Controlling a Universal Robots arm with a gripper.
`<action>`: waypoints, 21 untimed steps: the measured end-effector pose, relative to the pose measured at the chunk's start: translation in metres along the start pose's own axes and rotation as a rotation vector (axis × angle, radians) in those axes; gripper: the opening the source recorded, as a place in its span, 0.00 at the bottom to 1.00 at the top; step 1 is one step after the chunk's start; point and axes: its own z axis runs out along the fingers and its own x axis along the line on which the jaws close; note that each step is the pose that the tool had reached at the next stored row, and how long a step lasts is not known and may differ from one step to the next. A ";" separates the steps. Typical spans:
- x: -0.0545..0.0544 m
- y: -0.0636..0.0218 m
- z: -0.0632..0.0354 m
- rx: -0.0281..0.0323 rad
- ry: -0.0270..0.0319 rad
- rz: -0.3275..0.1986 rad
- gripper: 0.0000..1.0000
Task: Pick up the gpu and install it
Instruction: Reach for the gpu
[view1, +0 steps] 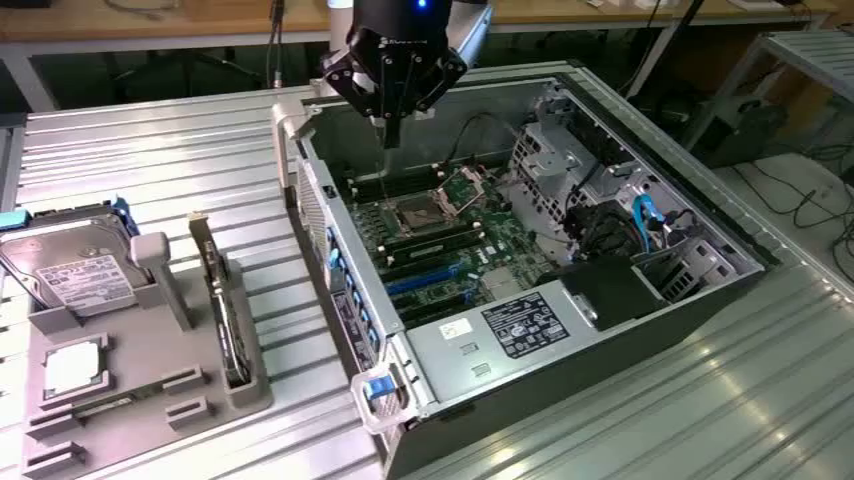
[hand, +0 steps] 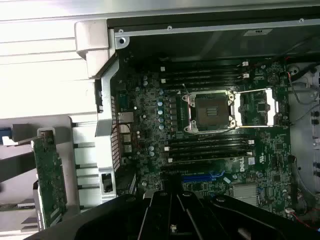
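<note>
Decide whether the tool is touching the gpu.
Apart. The exterior view shows the tool above the open computer case, while the gpu stands in the grey holder at the exterior view's left, a clear gap between them.

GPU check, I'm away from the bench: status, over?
Fingers shut, empty, above the open case. GPU on edge in its holder, untouched. Case's near wall between them.
</note>
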 end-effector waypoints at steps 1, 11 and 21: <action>0.001 0.0000 0.0000 0.0000 -0.0001 0.000 0.11; 0.006 -0.0007 -0.0002 0.0000 0.0000 0.000 0.11; 0.013 -0.0017 -0.0004 -0.0001 0.0000 0.000 0.11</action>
